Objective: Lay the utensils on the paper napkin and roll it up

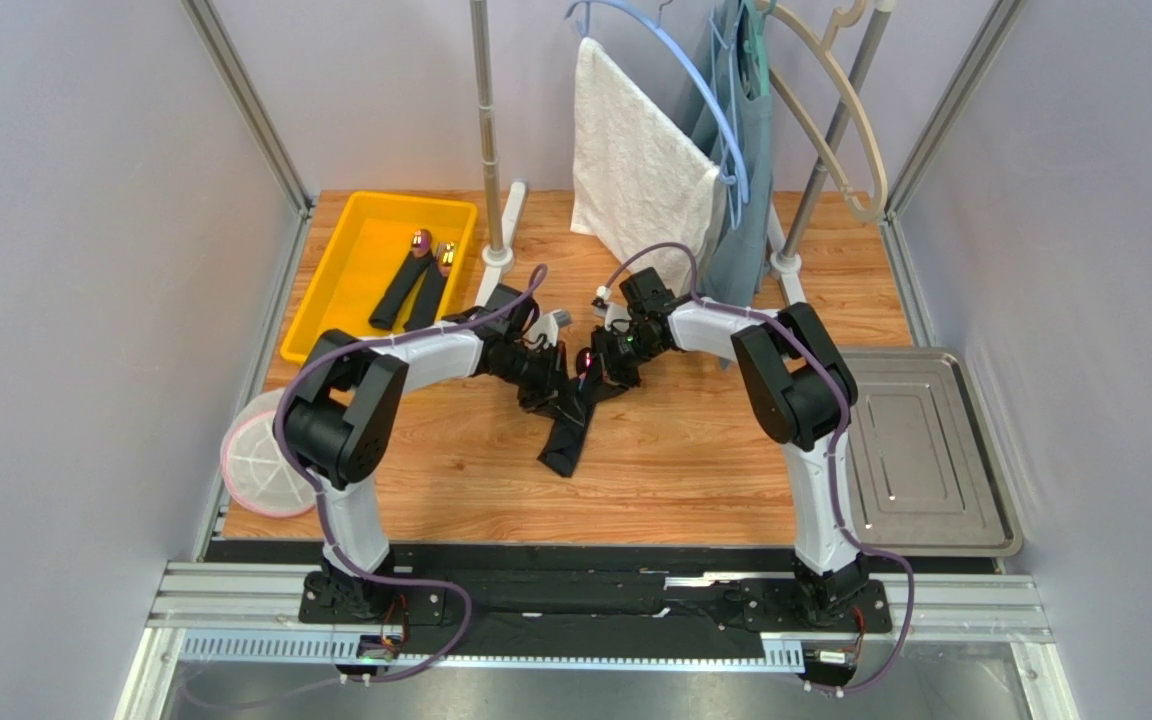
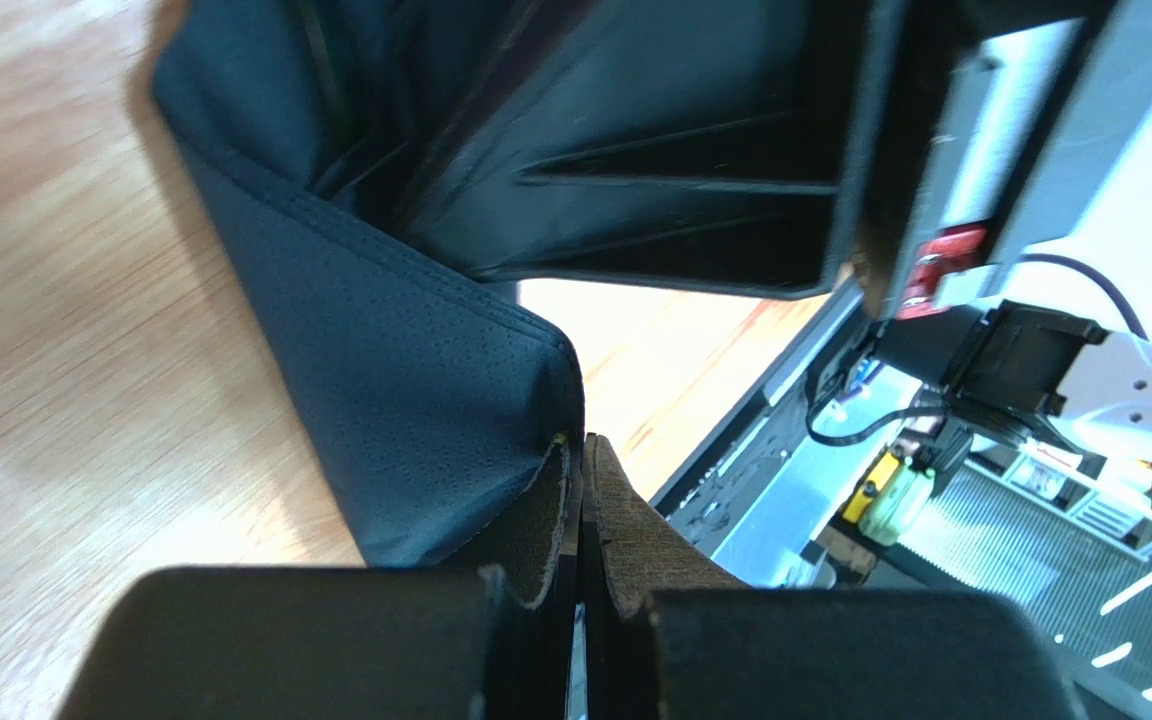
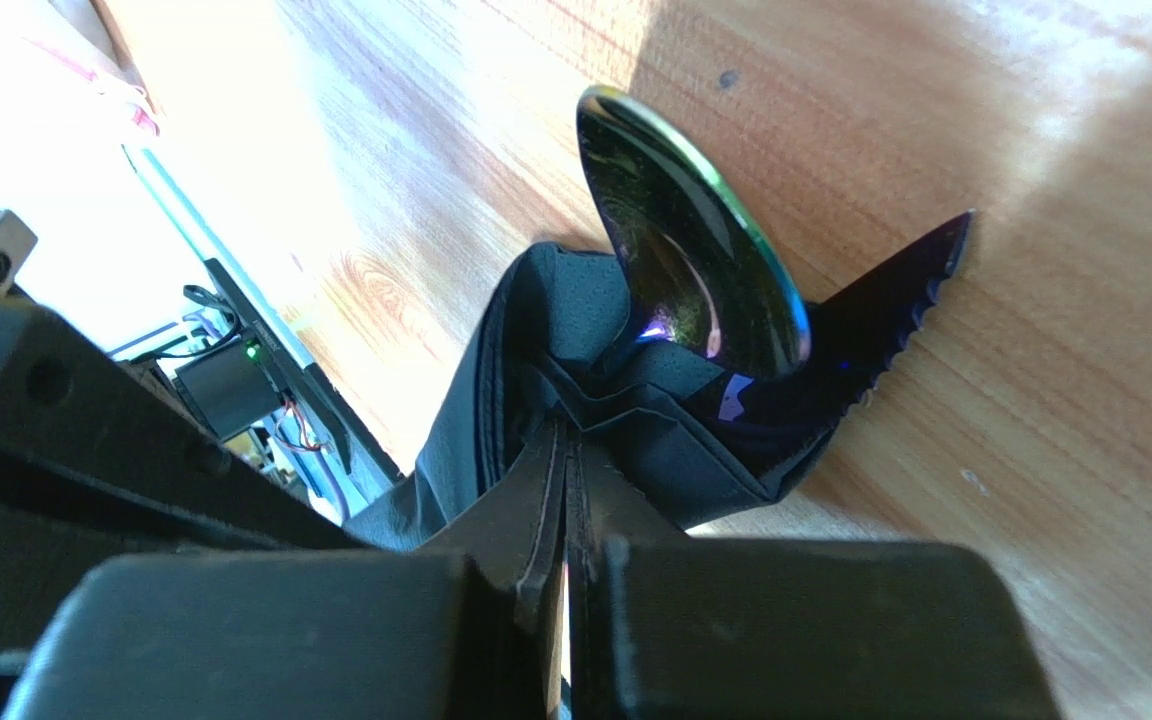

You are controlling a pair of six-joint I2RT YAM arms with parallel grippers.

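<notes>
Thin black paper napkin (image 1: 564,443) pinched tight by left gripper (image 2: 582,468) and right gripper (image 3: 567,450) at far end; long axis trailing nearward; iridescent spoon (image 3: 695,255) protruding.

The paper napkin (image 2: 387,375) is matt and finely dimpled, the spoon (image 3: 687,248) glossy iridescent metal (mirror-smooth).

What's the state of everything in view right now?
left hand, shut on paper napkin
right hand, shut on paper napkin
paper napkin, wrapped around spoon and knife
spoon, head sticking out of the wrap
knife, serrated tip sticking out
white towel, hanging
yellow bin, holds two dark bundles
</notes>
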